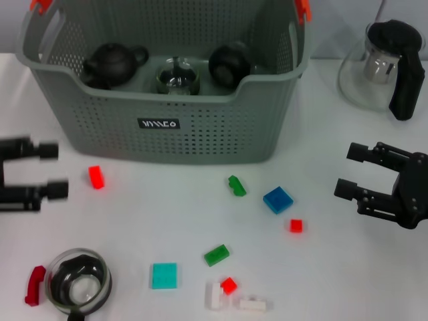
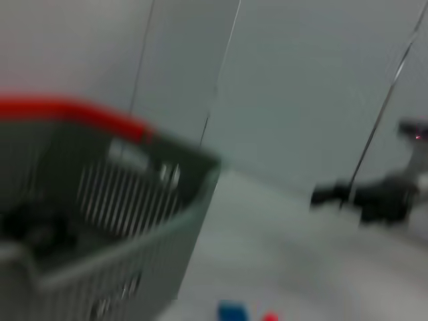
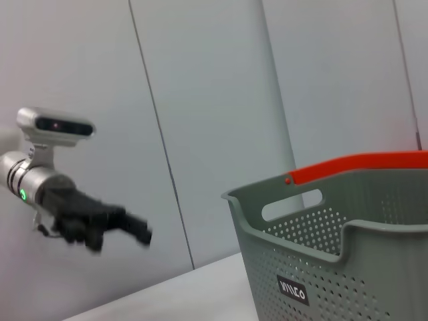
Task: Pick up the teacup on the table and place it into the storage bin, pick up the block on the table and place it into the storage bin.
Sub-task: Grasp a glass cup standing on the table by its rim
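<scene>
The grey perforated storage bin [image 1: 200, 134] stands at the back middle of the table; it also shows as the bin [image 3: 334, 234] and the bin [image 2: 100, 254]. A clear glass teacup [image 1: 178, 77] sits inside it between two black teapots. Several small blocks lie in front of the bin: a red block [image 1: 96, 176], a green block [image 1: 236, 185] and a blue block [image 1: 277, 199]. My left gripper [image 1: 55, 170] hovers open and empty at the left edge, near the red block. At the right my right gripper [image 1: 347, 170] is open and empty, right of the blue block.
A glass pitcher [image 1: 374, 67] with a black handle stands at the back right. Near the front left is a round glass vessel [image 1: 79, 281] with a dark rim, beside a curved red piece [image 1: 33, 285]. A teal block [image 1: 164, 275], another green block [image 1: 216, 254] and white blocks [image 1: 214, 294] lie near the front.
</scene>
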Controlling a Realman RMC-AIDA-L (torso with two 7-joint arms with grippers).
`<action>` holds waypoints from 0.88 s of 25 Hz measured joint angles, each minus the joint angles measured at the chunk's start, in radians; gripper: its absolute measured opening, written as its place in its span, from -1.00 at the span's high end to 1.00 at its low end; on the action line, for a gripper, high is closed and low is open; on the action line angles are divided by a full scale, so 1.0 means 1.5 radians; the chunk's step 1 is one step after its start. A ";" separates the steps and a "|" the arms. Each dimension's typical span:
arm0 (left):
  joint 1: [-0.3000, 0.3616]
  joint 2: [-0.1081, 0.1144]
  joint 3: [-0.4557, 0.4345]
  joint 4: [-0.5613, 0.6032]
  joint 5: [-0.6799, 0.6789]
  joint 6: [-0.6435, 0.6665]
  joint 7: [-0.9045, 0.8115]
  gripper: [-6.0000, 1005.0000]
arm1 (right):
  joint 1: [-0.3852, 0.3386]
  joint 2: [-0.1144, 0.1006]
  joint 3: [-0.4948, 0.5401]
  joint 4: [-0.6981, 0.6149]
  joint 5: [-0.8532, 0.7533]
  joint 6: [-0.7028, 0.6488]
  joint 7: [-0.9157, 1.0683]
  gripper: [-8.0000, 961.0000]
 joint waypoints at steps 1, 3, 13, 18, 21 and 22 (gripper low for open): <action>-0.001 -0.003 -0.001 0.015 0.024 -0.002 -0.009 -0.59 | 0.000 0.000 0.000 0.000 0.000 0.001 0.002 -0.68; -0.006 -0.013 -0.001 0.059 0.091 -0.008 -0.039 -0.58 | 0.001 0.000 0.001 0.000 0.000 0.002 0.003 -0.68; -0.066 -0.126 0.069 0.326 0.460 0.002 -0.154 -0.53 | 0.001 0.000 0.001 0.000 0.000 0.002 0.021 -0.68; -0.053 -0.158 0.147 0.373 0.491 -0.004 -0.155 -0.47 | 0.003 0.001 0.004 0.000 0.000 0.003 0.021 -0.68; -0.041 -0.158 0.195 0.360 0.495 -0.023 -0.175 -0.45 | 0.004 0.001 0.004 0.000 0.000 0.004 0.021 -0.68; -0.039 -0.158 0.203 0.357 0.496 -0.028 -0.179 -0.45 | 0.004 0.002 0.005 0.000 0.000 0.004 0.021 -0.68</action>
